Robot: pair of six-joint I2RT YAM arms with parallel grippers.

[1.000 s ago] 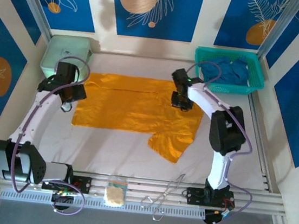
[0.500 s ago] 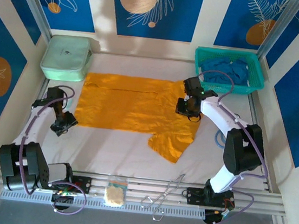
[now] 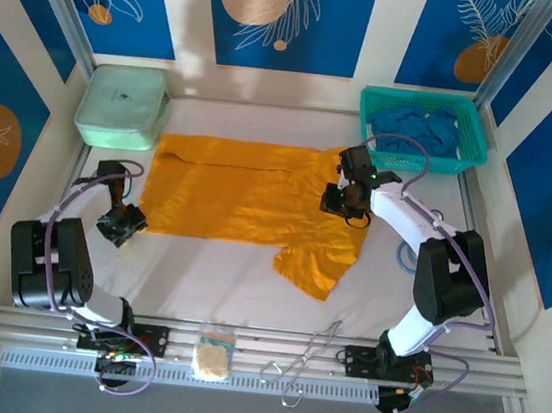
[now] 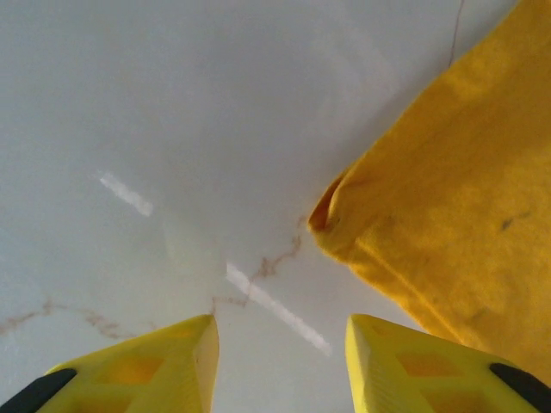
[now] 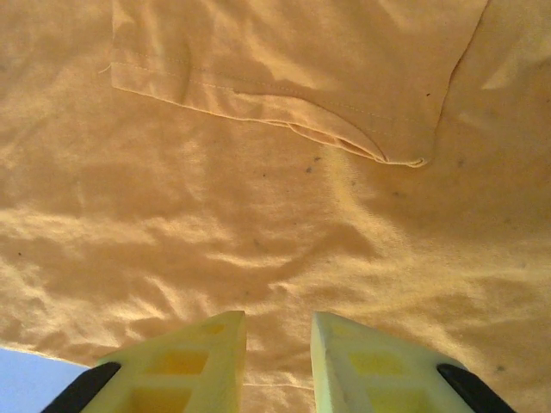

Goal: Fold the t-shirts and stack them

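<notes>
1. The orange t-shirt [image 3: 246, 203] lay spread flat in the middle of the desk [image 3: 207, 279], with one sleeve [image 3: 314, 267] pointing toward the near edge.
2. The blue t-shirts [image 3: 416, 131] lay crumpled in the teal basket [image 3: 472, 155] at the far right corner of the desk.
3. The right gripper [image 3: 345, 205] was over the right part of the orange t-shirt. In the right wrist view its fingers [image 5: 215, 353] stood only a little apart, with orange cloth and a stitched hem ahead of them.
4. The left gripper [image 3: 120, 228] was near the left edge of the desk, just beside the near left corner of the orange t-shirt. Its fingers [image 4: 185, 357] were spread, with bare desk between them and the shirt corner apart from them.
5. A pale green pouch [image 3: 122, 107] lay at the far left corner.
</notes>
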